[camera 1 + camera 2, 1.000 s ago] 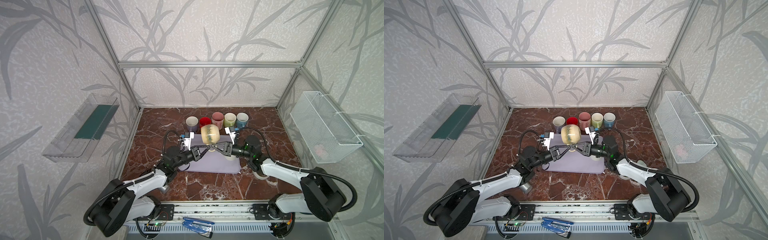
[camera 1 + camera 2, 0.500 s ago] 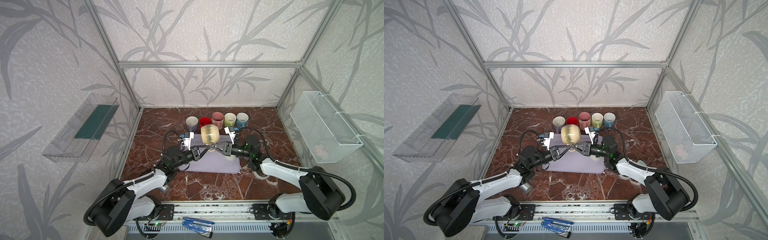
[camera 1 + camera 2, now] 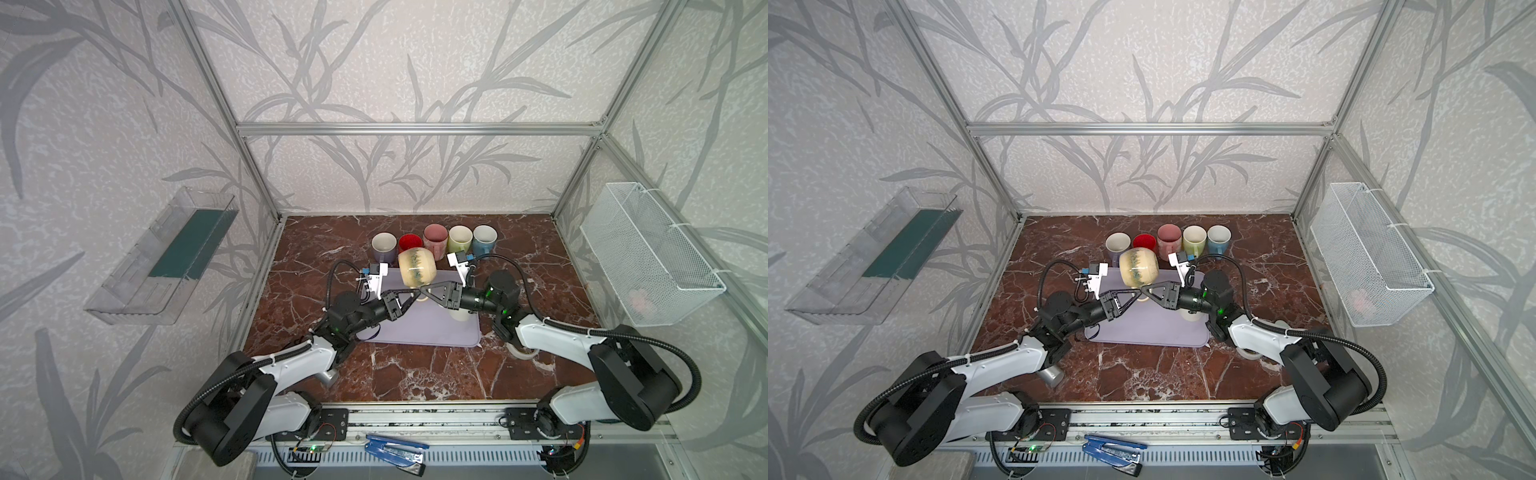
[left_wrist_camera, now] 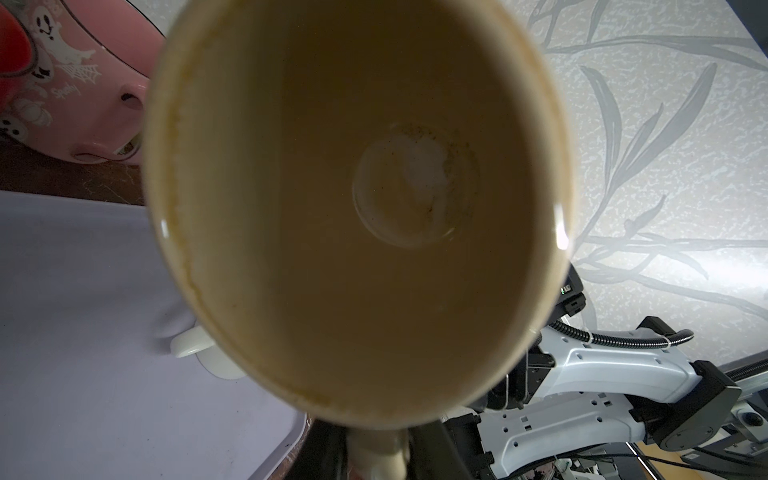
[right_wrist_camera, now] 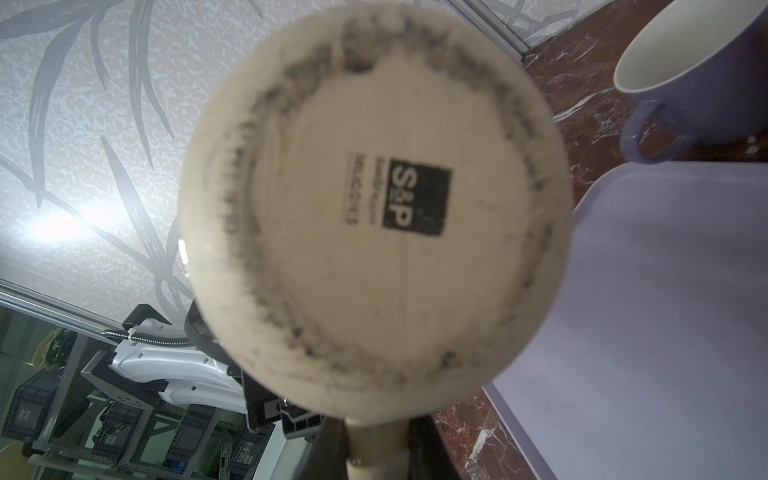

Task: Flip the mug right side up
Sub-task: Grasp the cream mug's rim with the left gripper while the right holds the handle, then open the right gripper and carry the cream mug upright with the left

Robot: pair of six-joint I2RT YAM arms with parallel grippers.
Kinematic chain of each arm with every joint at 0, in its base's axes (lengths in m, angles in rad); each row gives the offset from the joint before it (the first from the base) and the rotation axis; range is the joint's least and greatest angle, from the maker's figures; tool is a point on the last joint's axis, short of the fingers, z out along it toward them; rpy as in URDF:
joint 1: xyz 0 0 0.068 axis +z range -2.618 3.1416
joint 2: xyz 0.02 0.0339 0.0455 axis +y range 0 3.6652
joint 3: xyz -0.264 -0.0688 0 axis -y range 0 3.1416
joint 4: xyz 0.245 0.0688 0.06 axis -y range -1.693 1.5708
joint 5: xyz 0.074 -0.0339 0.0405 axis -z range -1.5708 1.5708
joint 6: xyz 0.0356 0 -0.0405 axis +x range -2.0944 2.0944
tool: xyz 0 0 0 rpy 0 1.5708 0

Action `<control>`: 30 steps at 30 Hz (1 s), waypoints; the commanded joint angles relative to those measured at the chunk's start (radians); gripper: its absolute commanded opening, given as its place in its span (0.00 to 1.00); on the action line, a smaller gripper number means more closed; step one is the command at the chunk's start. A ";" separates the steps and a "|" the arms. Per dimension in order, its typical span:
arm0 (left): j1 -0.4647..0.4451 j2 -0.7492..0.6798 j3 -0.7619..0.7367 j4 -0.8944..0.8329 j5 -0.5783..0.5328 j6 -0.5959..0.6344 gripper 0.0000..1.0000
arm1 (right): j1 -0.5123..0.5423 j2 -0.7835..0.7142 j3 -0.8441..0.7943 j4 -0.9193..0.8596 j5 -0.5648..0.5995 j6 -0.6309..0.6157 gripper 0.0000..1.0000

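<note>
A cream mug [image 3: 417, 268] with dark streaks hangs on its side above the lavender tray [image 3: 436, 328], handle pointing down. Both grippers meet at that handle from opposite sides. My left gripper [image 3: 412, 296] faces the mug's open mouth; the left wrist view looks straight into the mug [image 4: 357, 199], and the left gripper [image 4: 378, 453] is opening at the handle. My right gripper [image 3: 422, 290] faces the base; the right wrist view shows the stamped underside of the mug [image 5: 374, 208], with the right gripper [image 5: 376, 449] shut on the handle. Both top views show the mug [image 3: 1138, 267] in my right gripper's hold.
Several upright mugs stand in a row behind the tray, from a purple mug [image 3: 383, 245] to a blue mug [image 3: 484, 239]. A white mug [image 3: 459, 314] sits on the tray under my right gripper. A wire basket [image 3: 648, 257] hangs on the right wall, a clear shelf [image 3: 166, 253] on the left.
</note>
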 commanded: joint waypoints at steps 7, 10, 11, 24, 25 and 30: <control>-0.018 -0.006 0.034 0.085 0.037 0.016 0.19 | 0.049 0.035 0.056 0.175 -0.034 0.017 0.00; -0.018 0.000 0.036 0.087 0.039 0.016 0.10 | 0.059 0.046 0.058 0.187 -0.033 0.019 0.00; -0.018 -0.001 0.035 0.091 0.039 0.016 0.07 | 0.061 0.050 0.058 0.191 -0.032 0.021 0.00; -0.018 -0.096 -0.021 0.002 -0.073 0.077 0.00 | 0.030 0.030 0.046 0.146 -0.035 -0.014 0.20; -0.016 -0.120 -0.033 -0.019 -0.097 0.093 0.00 | 0.025 0.028 0.042 0.146 -0.035 -0.016 0.24; -0.015 -0.256 -0.064 -0.172 -0.209 0.159 0.00 | 0.005 0.030 0.020 0.138 -0.035 -0.028 0.35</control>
